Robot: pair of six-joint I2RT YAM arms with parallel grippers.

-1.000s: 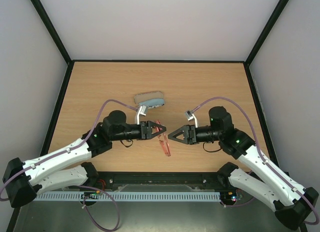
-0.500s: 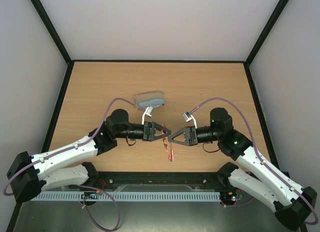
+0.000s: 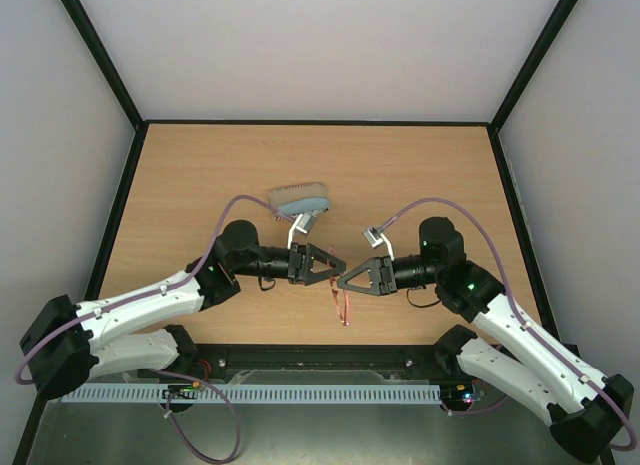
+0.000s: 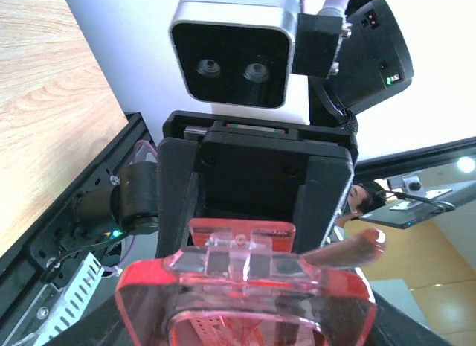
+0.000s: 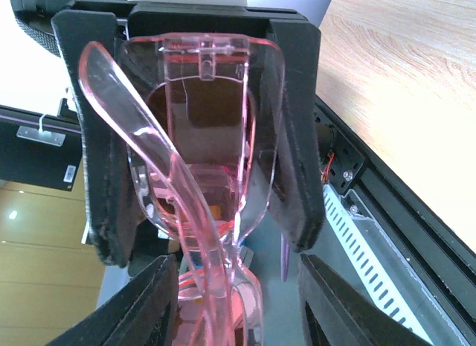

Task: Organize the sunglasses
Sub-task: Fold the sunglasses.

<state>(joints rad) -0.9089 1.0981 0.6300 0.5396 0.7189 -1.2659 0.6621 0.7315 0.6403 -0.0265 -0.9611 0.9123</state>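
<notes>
The sunglasses [image 3: 343, 303], a thin red-orange frame with red-tinted lenses, hang in the air above the front of the table. My left gripper [image 3: 337, 266] is shut on their upper part, and its black pads [image 5: 100, 152] press a lens from both sides. My right gripper [image 3: 346, 279] faces it tip to tip. Its fingers [image 5: 149, 309] straddle the lower frame [image 5: 223, 286] with a gap left on one side, so it stands open. In the left wrist view the sunglasses [image 4: 245, 286] fill the bottom and hide my own fingers.
An oblong patterned case [image 3: 298, 197] with a light-blue cloth on it lies on the wooden table [image 3: 200, 175] behind the left gripper. A black rail [image 3: 320, 357] runs along the near edge. Black frame posts [image 3: 115, 220] border the sides.
The left arm has carried the sunglasses to the right, and the right gripper has stayed almost where it was. The right jaws have narrowed around the lower frame.
</notes>
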